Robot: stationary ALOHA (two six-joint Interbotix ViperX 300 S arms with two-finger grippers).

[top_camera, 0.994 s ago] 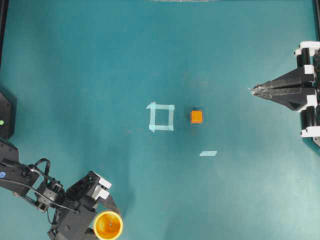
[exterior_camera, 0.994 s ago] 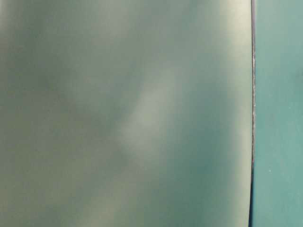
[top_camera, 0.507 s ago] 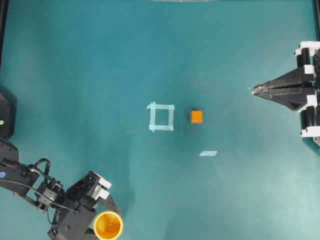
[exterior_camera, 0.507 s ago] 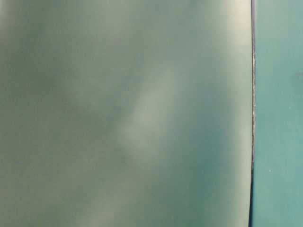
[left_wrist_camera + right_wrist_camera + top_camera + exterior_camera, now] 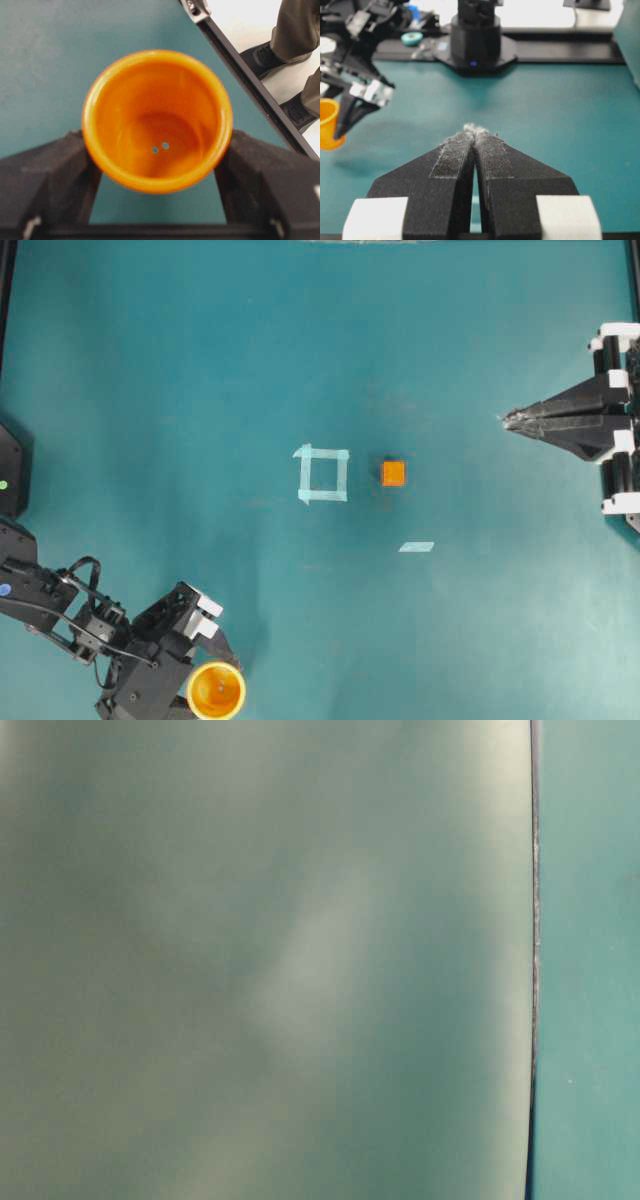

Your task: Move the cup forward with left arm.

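Note:
The cup (image 5: 215, 692), yellow-orange with an orange inside, sits at the bottom left of the overhead view. My left gripper (image 5: 213, 680) is shut on it. In the left wrist view both black fingers (image 5: 60, 170) press against the sides of the cup (image 5: 157, 120), whose mouth faces the camera. The right wrist view shows the cup (image 5: 327, 125) at the far left, a shadow below it, under the left gripper (image 5: 342, 117). My right gripper (image 5: 503, 421) is shut and empty at the right edge, with its tips (image 5: 476, 129) touching.
A small orange cube (image 5: 393, 473) lies near the middle, beside a pale tape square (image 5: 322, 473); a tape strip (image 5: 416, 547) lies below. The table's black edge rail (image 5: 250, 85) runs close behind the cup, with a person's legs (image 5: 295, 30) beyond. The table-level view is a blur.
Nothing: the left gripper and the cup have stayed in place at the bottom edge of the overhead view. The right arm is still.

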